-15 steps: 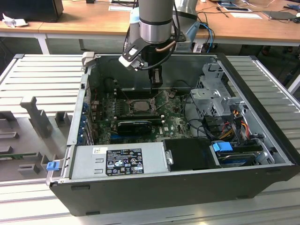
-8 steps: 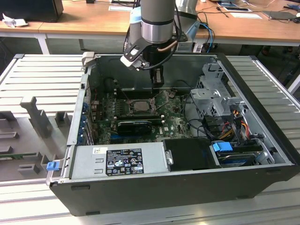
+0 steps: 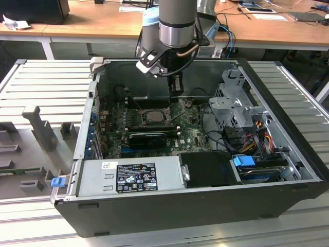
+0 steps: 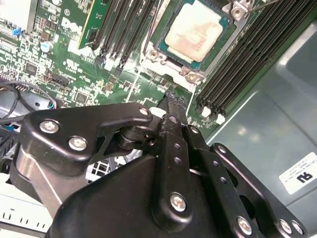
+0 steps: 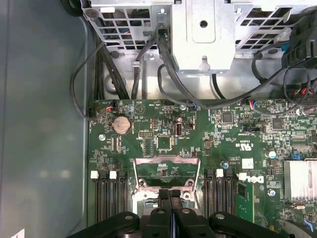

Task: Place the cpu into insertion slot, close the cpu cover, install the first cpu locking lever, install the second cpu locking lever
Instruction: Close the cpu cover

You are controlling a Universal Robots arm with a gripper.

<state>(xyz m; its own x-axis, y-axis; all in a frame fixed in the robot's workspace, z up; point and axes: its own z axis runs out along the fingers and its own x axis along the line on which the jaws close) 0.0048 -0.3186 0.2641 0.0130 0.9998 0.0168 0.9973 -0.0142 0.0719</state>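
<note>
- A big open computer case (image 3: 169,203) lies on its side on the ridged metal tabletop (image 3: 46,82); its tall walls ring the work, so the only free way in or out is straight up
- The green board (image 5: 148,129) covers the case floor; rows of long black memory slots (image 4: 237,64) run along both sides of the middle, and that makes a tight lane
- The insertion slot (image 3: 154,116) sits in that lane; in the exterior view it is just to the exterior view's left of the hand
- The cpu cover (image 5: 168,161) looks to me to be swung up and open; it stands between the hand and the chip
- The cpu (image 4: 194,30) already lies flat in the slot, bare on top
- The hand (image 5: 169,194) hangs low by the cover's near edge; its fingers are pressed together and hold nothing; I cannot tell if they touch the cover
</note>
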